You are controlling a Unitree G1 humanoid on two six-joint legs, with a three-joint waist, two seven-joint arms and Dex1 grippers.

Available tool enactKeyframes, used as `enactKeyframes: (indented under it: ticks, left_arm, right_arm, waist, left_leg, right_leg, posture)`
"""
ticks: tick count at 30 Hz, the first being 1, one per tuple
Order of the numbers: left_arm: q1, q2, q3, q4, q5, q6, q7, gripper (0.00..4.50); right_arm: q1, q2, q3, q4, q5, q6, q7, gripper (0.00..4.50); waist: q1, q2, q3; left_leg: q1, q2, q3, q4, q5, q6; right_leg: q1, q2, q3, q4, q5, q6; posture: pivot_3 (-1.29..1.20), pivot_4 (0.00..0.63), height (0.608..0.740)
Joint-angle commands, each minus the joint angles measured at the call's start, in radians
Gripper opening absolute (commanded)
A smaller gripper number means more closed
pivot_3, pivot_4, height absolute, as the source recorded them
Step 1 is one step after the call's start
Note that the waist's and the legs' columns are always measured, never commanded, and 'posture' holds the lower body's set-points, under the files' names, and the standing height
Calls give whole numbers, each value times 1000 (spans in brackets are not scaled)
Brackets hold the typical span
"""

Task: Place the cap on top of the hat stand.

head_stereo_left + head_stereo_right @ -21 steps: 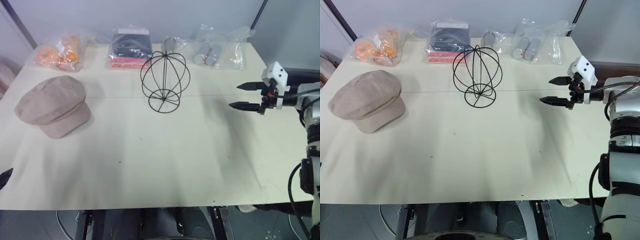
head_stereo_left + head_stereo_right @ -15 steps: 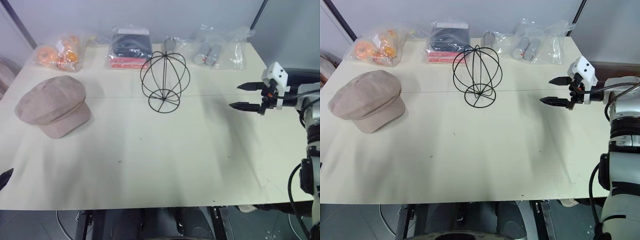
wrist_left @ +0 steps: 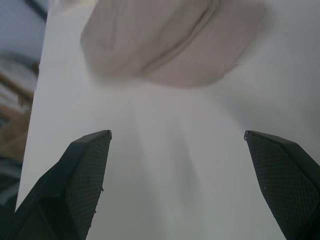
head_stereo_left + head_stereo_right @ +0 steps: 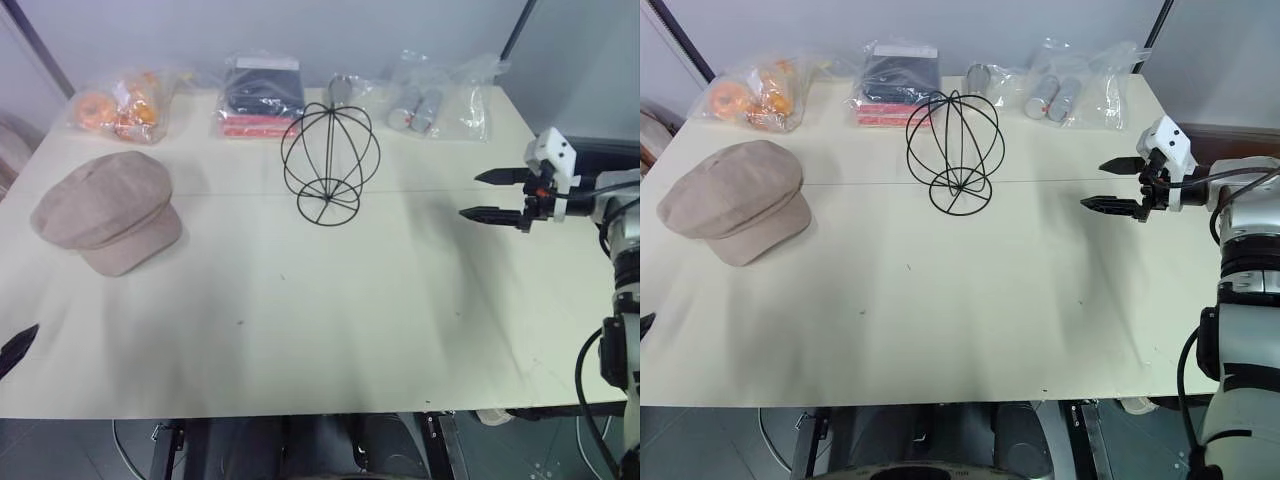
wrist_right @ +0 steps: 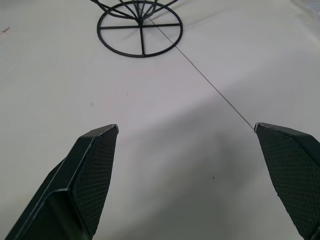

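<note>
The beige-pink cap (image 4: 105, 210) lies flat on the left side of the white table (image 4: 330, 330), brim toward the front. Upright at the table's back middle stands the black wire hat stand (image 4: 329, 165), with nothing on it. My left gripper (image 3: 176, 133) is open and empty; the cap (image 3: 165, 40) lies a short way ahead of it, and one of its fingertips (image 4: 20, 345) shows at the table's front left edge. To the right of the stand my right gripper (image 4: 469, 195) hovers open and empty, pointing at the stand's ring base (image 5: 140, 27).
Along the back edge lie a bag of orange items (image 4: 115, 103), a black and red packet (image 4: 260, 95) and a clear bag with metal cylinders (image 4: 435, 100). A thin seam (image 5: 210, 87) crosses the table.
The left gripper's fingertip has edged a little further into view at the table's front left. The right gripper, cap and stand have kept still.
</note>
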Motion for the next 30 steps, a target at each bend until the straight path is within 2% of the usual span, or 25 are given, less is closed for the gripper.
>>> enactKeyframes:
  ticks: [1,5,9,12,15,22,29,30]
  left_arm:
    - [-24,26,-120,-169,134,-8,84,4472]
    - [-148,50,-367,-261,411,56,277,4472]
    - [-294,57,-602,-207,702,79,438,4472]
    - [-405,30,-731,-115,815,107,502,4472]
    - [-494,7,-803,7,882,110,553,4472]
    - [-683,-31,-904,343,917,7,653,4472]
    - [-807,-41,-964,573,924,-95,697,4472]
    - [-815,-40,-967,587,921,-112,702,4235]
  right_arm:
    - [40,-27,-41,-212,92,110,68,4500]
    - [185,-68,-88,-610,272,373,99,4500]
    - [297,-86,-159,-935,453,578,34,4500]
    - [315,-76,-209,-1079,569,694,-53,4500]
    - [317,-71,-252,-1162,663,770,-130,4500]
    - [299,-72,-322,-1219,804,843,-266,4500]
    - [326,-99,-339,-1251,847,842,-331,4500]
    - [325,-102,-341,-1253,854,842,-338,4500]
  waist:
    - [1,0,0]
    - [8,1,0]
    - [4,1,0]
    - [3,1,-1]
    - [5,1,-1]
    - [10,0,-1]
    - [13,1,-3]
    - [13,1,-3]
  left_leg:
    - [0,0,0,0,0,0]
    - [0,0,-2,0,0,0]
    - [1,0,-3,0,0,0]
    - [1,0,-3,1,0,0]
    - [1,0,-4,1,0,0]
    - [1,0,-5,2,0,0]
    - [1,-1,-6,4,0,0]
    - [1,-1,-6,4,0,0]
  right_leg:
    - [0,0,0,0,0,0]
    - [1,1,0,1,1,1]
    - [1,2,-1,2,2,4]
    - [1,2,-1,3,2,4]
    - [1,2,-1,4,3,5]
    - [1,1,-1,4,3,6]
    - [2,1,-2,5,4,7]
    - [2,1,-2,6,4,7]
  posture:
    - [0,150,740]
    - [0,150,740]
    - [0,150,740]
    - [0,150,740]
    - [0,150,740]
    - [0,150,740]
    - [0,150,740]
    - [0,150,740]
